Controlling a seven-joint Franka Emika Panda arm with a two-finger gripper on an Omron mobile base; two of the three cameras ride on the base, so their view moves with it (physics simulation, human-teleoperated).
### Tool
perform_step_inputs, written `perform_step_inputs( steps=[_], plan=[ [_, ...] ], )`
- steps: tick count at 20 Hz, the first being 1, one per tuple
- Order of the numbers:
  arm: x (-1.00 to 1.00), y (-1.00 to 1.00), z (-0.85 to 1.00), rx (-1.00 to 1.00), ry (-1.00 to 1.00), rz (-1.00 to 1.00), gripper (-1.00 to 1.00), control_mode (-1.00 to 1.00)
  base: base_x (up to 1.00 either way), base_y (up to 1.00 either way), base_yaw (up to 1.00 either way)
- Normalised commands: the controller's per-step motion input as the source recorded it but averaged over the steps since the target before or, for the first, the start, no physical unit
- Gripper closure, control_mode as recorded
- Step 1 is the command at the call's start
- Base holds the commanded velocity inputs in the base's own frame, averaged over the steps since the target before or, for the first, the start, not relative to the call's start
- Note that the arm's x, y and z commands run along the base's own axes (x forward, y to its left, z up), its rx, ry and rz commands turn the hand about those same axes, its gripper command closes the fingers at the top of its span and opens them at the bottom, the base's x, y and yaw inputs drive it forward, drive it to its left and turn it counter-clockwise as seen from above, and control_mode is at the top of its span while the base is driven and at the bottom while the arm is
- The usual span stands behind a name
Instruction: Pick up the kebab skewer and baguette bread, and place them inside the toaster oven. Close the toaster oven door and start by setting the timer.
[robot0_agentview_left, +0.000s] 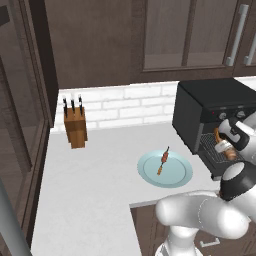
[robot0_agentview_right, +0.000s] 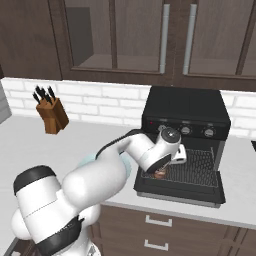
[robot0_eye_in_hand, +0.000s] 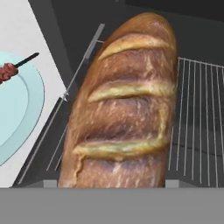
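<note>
The baguette bread looms close in the hand view, lying lengthwise over the wire rack of the toaster oven. My gripper is at the oven's mouth, and the loaf's brown ends stick out on either side of the hand. The jaws stand wide around the loaf, and the fingertips show on either side of the bread. The toaster oven door hangs open, flat in front of the rack. The kebab skewer lies on a pale blue plate left of the oven.
A wooden knife block stands at the back left against the white brick wall. Knobs run along the oven's panel above the opening. Dark cabinets hang overhead. The counter's front edge runs just before the plate.
</note>
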Motion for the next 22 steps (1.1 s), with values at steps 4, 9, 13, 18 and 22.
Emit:
perform_step_inputs(
  steps=[4,9,13,18,22],
  plan=[
    [0.01,-0.18,-0.16,0.00,0.00,-0.01,1.00,-1.00,0.00,0.00,0.00],
    [0.00,-0.11,-0.10,0.00,0.00,-0.01,1.00,-1.00,0.00,0.00,0.00],
    [-0.03,-0.04,-0.24,0.00,0.00,-0.01,1.00,-1.00,0.00,0.00,0.00],
    [0.00,0.00,-0.13,0.00,0.00,-0.02,-1.00,-1.00,0.00,0.00,0.00],
    [0.03,0.00,0.00,0.00,0.00,-0.01,-1.00,-1.00,0.00,0.00,0.00]
  ],
)
